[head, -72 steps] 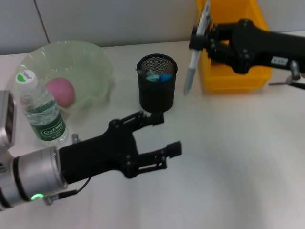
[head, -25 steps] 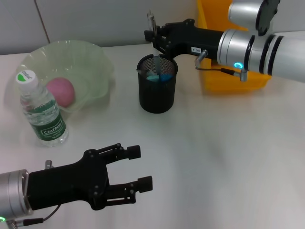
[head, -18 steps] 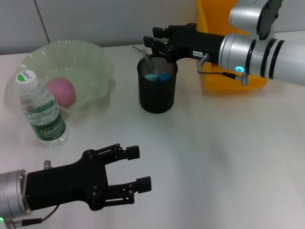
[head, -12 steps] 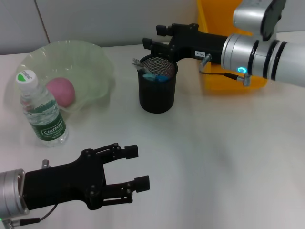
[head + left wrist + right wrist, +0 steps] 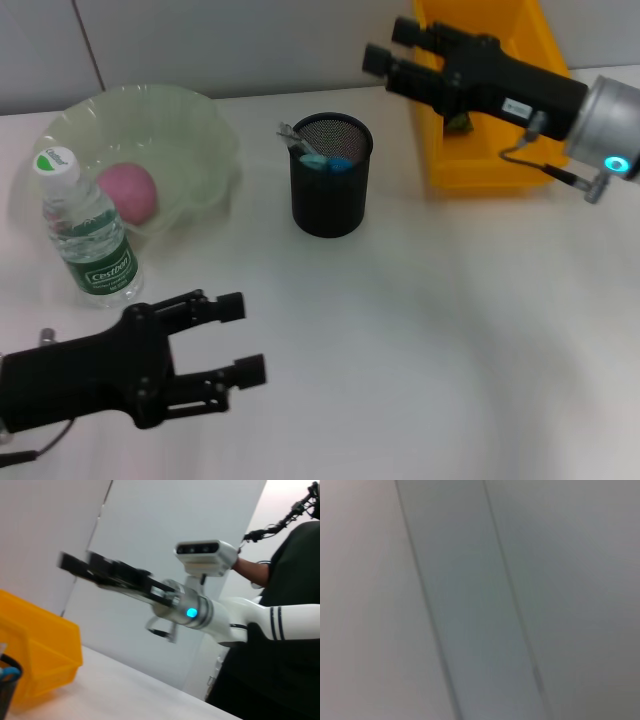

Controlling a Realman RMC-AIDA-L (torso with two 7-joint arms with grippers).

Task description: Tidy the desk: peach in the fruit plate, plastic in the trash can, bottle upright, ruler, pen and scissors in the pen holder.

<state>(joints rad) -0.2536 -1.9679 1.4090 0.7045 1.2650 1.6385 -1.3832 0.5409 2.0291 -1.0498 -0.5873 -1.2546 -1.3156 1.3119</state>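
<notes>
Pen holder (image 5: 330, 175) – one, one bottle (image 5: 86, 231) upright, both end effectors – left (image 5: 238, 336), right (image 5: 392, 48) – spread empty.

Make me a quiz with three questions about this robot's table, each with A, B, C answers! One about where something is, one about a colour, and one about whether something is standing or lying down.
1. Where is the peach?
A. in the green fruit plate
B. in the pen holder
C. on the bare table

2. What colour is the trash can?
A. blue
B. yellow
C. red

3. How is the bottle?
A. lying down
B. upside down
C. standing upright

Answers: 1 A, the pink peach sits inside the plate. 2 B, it is bright yellow. 3 C, its cap points up.
</notes>
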